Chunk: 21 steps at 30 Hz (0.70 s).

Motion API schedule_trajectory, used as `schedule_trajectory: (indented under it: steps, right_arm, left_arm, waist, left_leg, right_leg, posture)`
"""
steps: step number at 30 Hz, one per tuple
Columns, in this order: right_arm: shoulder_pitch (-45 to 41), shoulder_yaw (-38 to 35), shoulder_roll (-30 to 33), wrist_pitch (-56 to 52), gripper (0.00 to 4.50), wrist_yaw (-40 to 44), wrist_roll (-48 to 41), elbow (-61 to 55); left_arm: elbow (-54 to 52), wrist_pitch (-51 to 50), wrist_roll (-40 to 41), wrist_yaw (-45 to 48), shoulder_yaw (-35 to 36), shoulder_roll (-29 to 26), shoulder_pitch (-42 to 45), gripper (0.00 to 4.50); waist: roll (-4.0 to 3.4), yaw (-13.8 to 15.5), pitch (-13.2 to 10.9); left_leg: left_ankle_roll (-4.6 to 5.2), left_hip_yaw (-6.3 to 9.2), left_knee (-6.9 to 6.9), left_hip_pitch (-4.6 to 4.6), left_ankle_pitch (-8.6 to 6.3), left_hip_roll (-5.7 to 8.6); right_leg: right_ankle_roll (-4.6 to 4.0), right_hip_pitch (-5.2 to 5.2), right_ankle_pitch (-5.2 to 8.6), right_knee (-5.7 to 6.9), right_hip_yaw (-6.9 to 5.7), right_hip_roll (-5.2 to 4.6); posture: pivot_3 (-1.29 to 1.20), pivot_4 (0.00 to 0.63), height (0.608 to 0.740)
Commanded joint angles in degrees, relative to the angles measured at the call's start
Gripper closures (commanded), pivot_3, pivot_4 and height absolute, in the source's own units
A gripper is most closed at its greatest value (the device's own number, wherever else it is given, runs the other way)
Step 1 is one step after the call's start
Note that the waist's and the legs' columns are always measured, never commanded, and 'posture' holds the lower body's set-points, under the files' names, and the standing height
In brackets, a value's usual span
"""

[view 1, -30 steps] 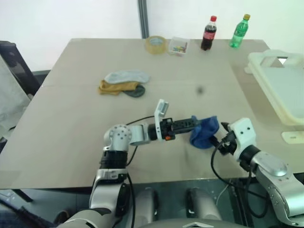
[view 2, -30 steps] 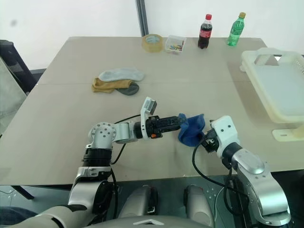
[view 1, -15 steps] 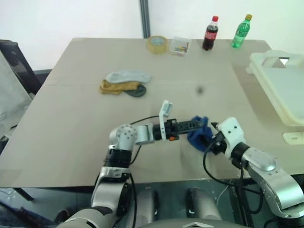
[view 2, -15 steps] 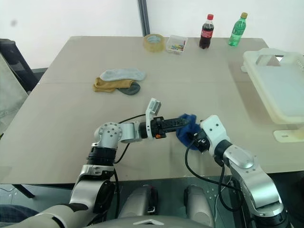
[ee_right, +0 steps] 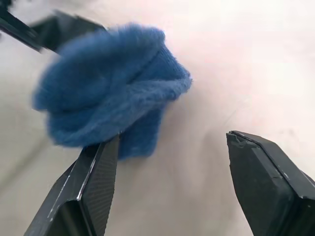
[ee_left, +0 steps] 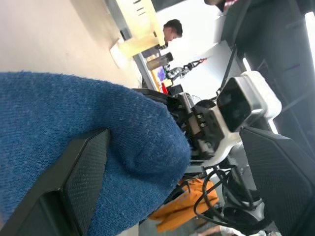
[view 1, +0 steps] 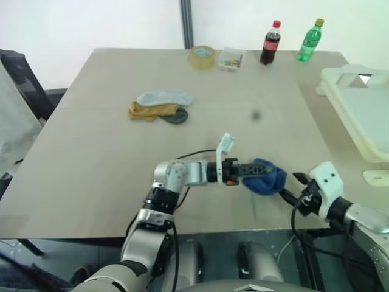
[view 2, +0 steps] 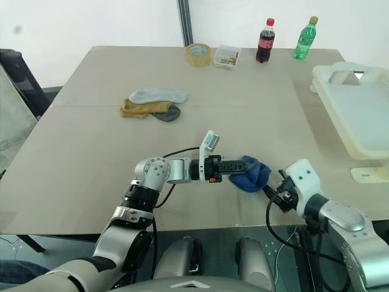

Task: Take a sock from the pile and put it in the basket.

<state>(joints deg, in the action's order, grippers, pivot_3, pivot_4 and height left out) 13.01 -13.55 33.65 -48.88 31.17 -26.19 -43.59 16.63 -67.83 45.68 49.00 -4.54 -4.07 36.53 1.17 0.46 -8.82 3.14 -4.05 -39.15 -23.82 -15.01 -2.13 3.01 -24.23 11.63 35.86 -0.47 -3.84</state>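
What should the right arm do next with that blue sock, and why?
Probably ease the right gripper forward until the blue sock sits between its open fingers, then close. The sock hangs on the left gripper's wide-open fingers, seemingly unclamped, just ahead of the right one, and the basket stands on the robot's right.

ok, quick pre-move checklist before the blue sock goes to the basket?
1. Blue sock at left gripper fingers: ok.
2. Left fingers clamped on sock: cannot tell, they stand wide.
3. Right gripper open, nothing between its fingers: ok.
4. Right grip on sock: not ok, sock hangs ahead of it.
5. Basket open-topped, at table's right: ok.
6. Rest of pile undisturbed: ok.
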Motion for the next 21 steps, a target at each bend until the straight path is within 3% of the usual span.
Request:
schedule_trajectory:
  steps: [1,4,12,16,21]
  right_arm:
    - [0.59,-7.38,-1.24,-4.76,0.7,0.24,-9.09,-3.62]
    - [0.53,-10.02,-3.01,-8.26,0.06,-1.11,-16.65,-4.73]
    - [-0.82,-13.52,-5.08,-10.72,0.06,-6.8,-30.32,-3.22]
    - [-1.64,-11.05,-4.76,-11.29,0.06,-11.24,-29.16,0.12]
    - [-4.51,-6.67,-9.73,-11.46,0.06,-18.31,-28.05,5.66]
  left_arm:
    - [0.25,0.82,-0.12,1.28,0.01,0.52,1.5,0.0]
    - [0.57,0.95,-0.45,1.43,0.21,0.63,1.6,0.0]
    - [0.79,1.15,-0.92,1.16,0.6,1.01,1.6,0.0]
    - [0.36,0.99,-0.86,1.24,0.6,1.08,1.38,0.0]
    - [-0.06,1.11,-0.96,1.05,0.64,1.24,1.03,0.0]
  waist:
    - [0.0,0.18,0.0]
    - [0.0,0.32,0.0]
    - [0.0,0.3,0.0]
    - [0.0,0.29,0.0]
    - [-0.06,0.25,-0.01]
  left_leg:
    - [0.0,0.0,0.0,0.0,0.0,-0.01]
    - [0.0,0.02,0.0,0.0,0.0,-0.02]
    - [0.02,0.02,0.0,-0.01,-0.01,-0.02]
    - [0.03,0.02,0.0,-0.02,-0.02,-0.02]
    - [0.04,0.01,-0.01,-0.02,-0.02,-0.02]
  right_leg:
    - [0.0,0.0,0.0,0.0,0.0,-0.01]
    - [0.0,0.0,0.0,0.0,0.0,-0.02]
    - [0.0,0.0,0.0,0.0,-0.01,-0.1]
    - [0.0,0.0,0.0,-0.01,-0.01,-0.11]
    - [0.0,-0.01,0.0,0.0,0.0,-0.1]
  posture:
    - [0.0,0.15,0.74]
    - [0.0,0.15,0.74]
    - [0.0,0.15,0.74]
    - [0.0,0.15,0.74]
    - [0.0,0.15,0.74]
